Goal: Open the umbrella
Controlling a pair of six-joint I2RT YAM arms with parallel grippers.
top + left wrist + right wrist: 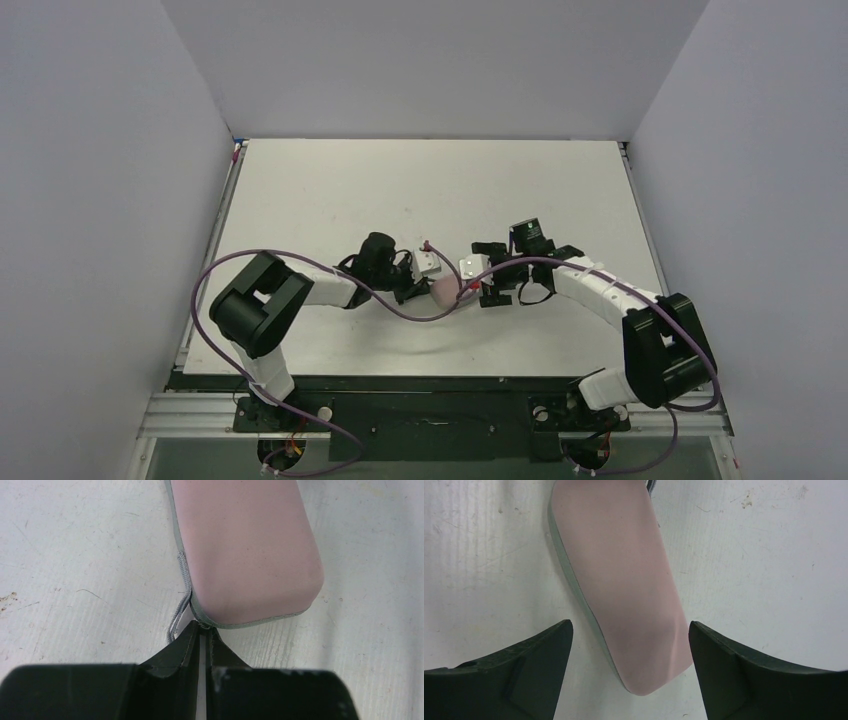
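The umbrella itself is out of view. Only a soft pale pink sleeve pouch [443,290] with grey zip trim lies on the table between the two arms. In the left wrist view my left gripper [204,627] is shut, pinching the small metal zip pull at the corner of the pouch [245,550]. A thin grey cord loop [176,622] hangs beside that corner. In the right wrist view my right gripper [630,630] is open, with one finger on each side of the other rounded end of the pouch [624,590]. Those fingers are not touching it.
White table [330,200] with grey walls on three sides. Both arms meet near the table's middle, the left gripper [422,284] and the right gripper [472,290] almost facing each other. Purple cables [300,262] loop over the arms.
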